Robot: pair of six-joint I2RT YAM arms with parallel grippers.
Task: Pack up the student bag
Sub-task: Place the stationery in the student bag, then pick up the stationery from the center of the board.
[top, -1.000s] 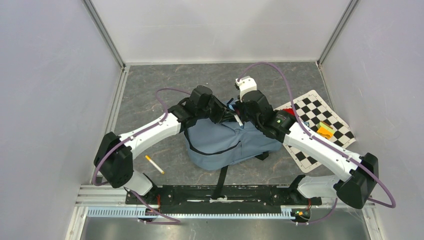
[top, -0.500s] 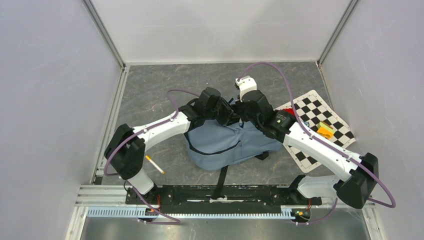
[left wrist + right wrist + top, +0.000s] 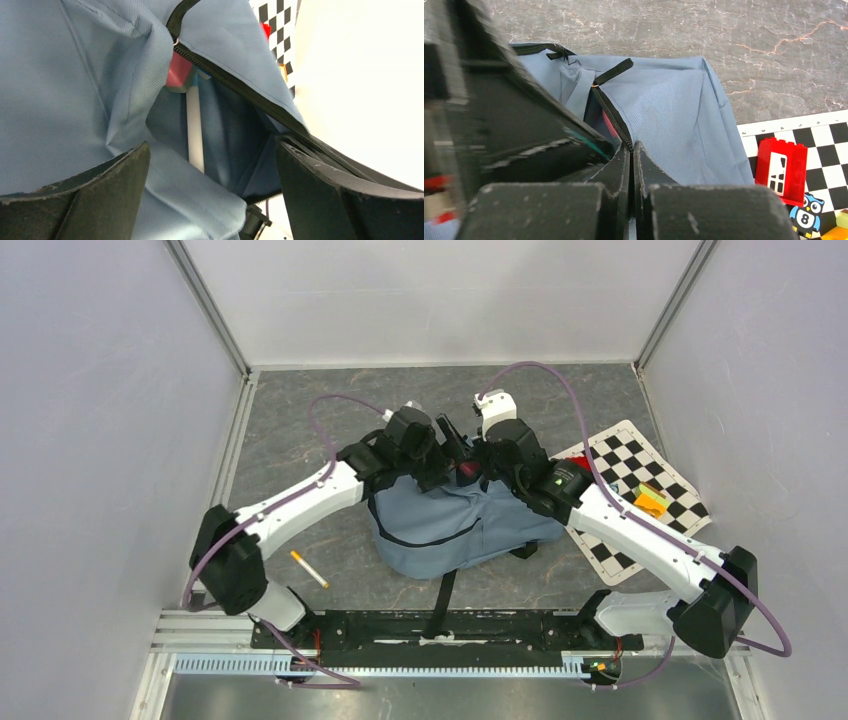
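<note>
1. Grey-blue soft fabric with black straps and zips, the large student bag lies slumped mid-way across the dark stone-patterned table, just far of the arm bases; its mouth faces the far side, where both wrists meet.
2. We see the left gripper over that mouth, jaws spread wide with nothing between them; below it, inside the bag, a slim white stick lies beside a pink-red item that we cannot name.
3. We see the right gripper pressed fully closed; the bag's black zip edge runs straight into its fingers, so we judge that it pinches the rim to hold the mouth up.
4. Left to pack, as we judge it: a thin yellow-and-white pencil on the table at the near left; a red plastic block and an orange block on the black-and-white chequered mat at the right.
5. The next move turns on this: the pencil lies to the near left of the free left gripper, close beside the left forearm and well apart from the right arm; its long axis slants from far left to near right, so we would set the jaws across that slant; the blocks sit nearer the right arm, which is busy with the rim.
</note>
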